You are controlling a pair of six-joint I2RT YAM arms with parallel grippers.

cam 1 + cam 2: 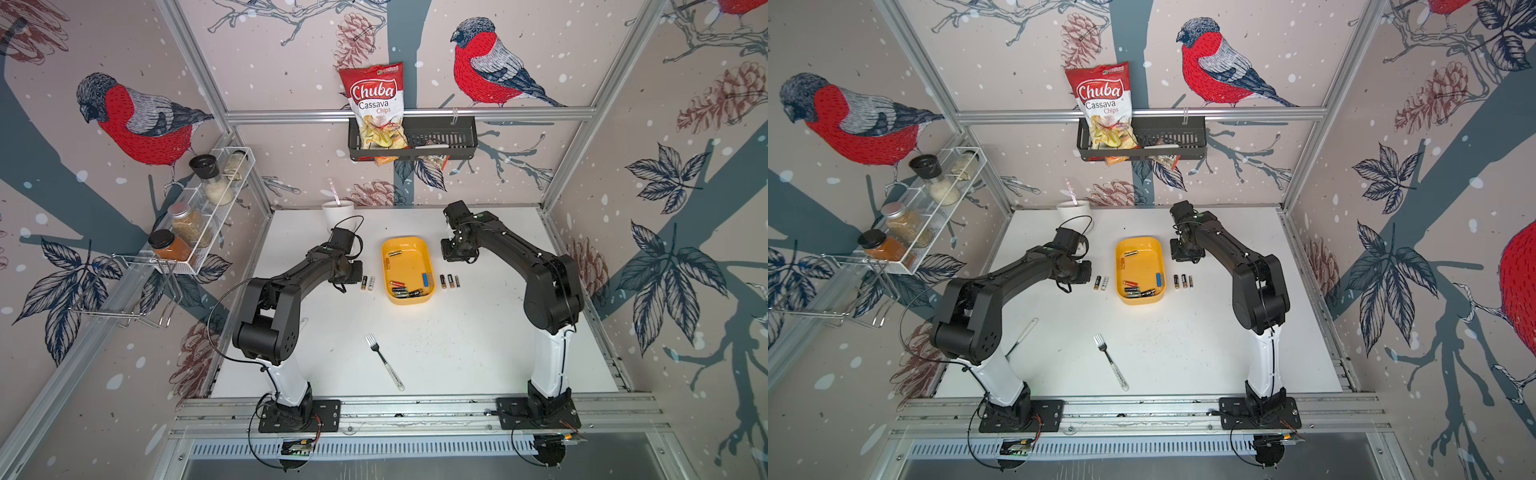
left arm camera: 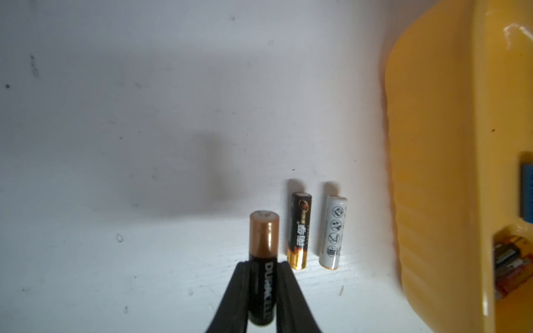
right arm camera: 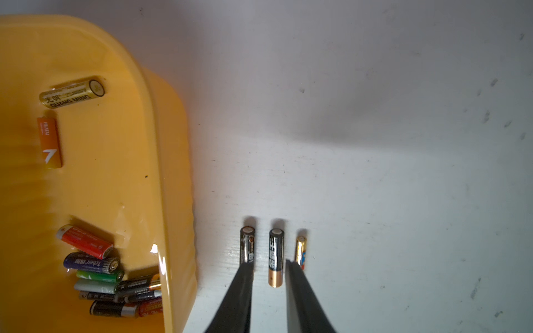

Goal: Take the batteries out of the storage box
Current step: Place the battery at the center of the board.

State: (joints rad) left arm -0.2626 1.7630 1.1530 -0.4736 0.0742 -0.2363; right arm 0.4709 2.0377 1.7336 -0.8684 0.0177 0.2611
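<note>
Bird-print walls (image 1: 291,62), white table (image 1: 457,340), yellow storage box (image 1: 409,262)

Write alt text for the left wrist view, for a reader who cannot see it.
The left gripper holds a black-and-copper battery between its jaws over the white table. Beside it a black-and-gold battery and a white battery lie side by side, with the yellow storage box beyond them.

In left wrist view, storage box (image 2: 432,173) seemingly hides most batteries (image 2: 509,263).
</note>
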